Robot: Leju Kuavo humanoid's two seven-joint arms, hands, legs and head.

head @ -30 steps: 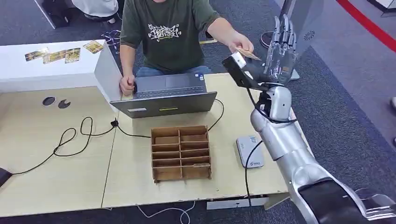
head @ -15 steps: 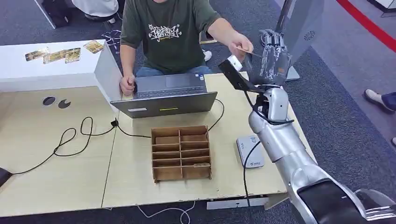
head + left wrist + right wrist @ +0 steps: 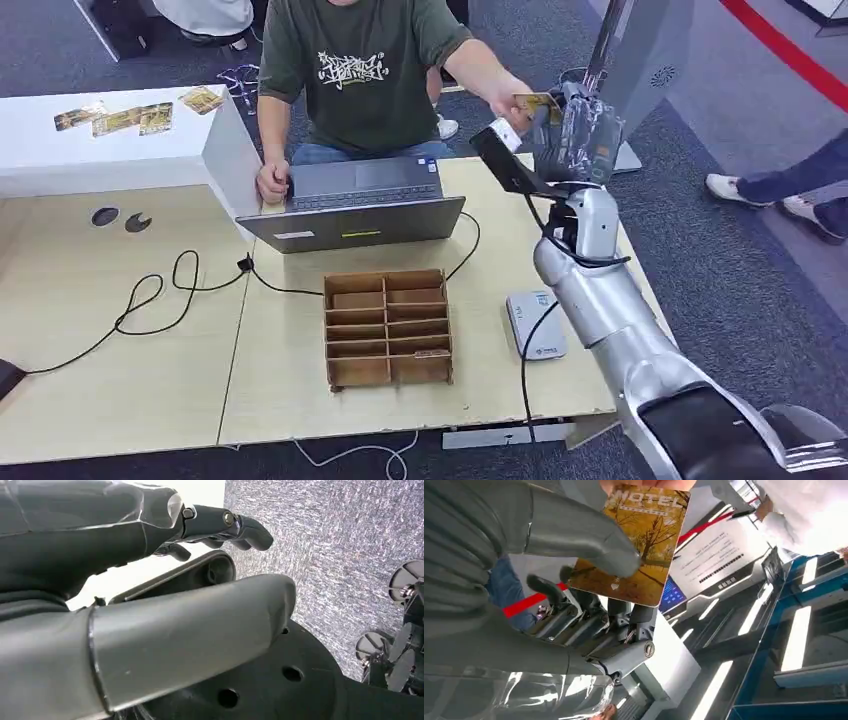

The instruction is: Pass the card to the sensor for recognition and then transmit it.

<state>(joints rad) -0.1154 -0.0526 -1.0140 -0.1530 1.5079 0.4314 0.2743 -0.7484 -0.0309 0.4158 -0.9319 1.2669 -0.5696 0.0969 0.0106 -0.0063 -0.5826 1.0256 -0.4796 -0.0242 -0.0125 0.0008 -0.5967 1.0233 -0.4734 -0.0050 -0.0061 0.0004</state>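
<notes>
A yellow hotel card (image 3: 537,102) is up in the air past the table's far right corner. In the right wrist view the card (image 3: 639,545) sits between the thumb and the fingers of my right hand (image 3: 524,595), which pinches it. A person's hand (image 3: 508,92) still holds the card's far edge. My right hand (image 3: 582,135) is raised high on its silver arm. The white card sensor (image 3: 535,325) lies flat on the table near the right edge, below that arm. My left hand (image 3: 150,605) hangs at my side, fingers apart, holding nothing.
A wooden compartment box (image 3: 388,327) stands mid-table, left of the sensor. An open laptop (image 3: 350,205) sits in front of the seated person, with a black cable (image 3: 150,300) trailing left. Several cards (image 3: 120,118) lie on a white table at the back left. Another person's legs (image 3: 790,185) pass at right.
My right hand's fingers have curled from upright and spread to closing around the card. The person has brought the card up into my hand. A passer-by has walked further in at right.
</notes>
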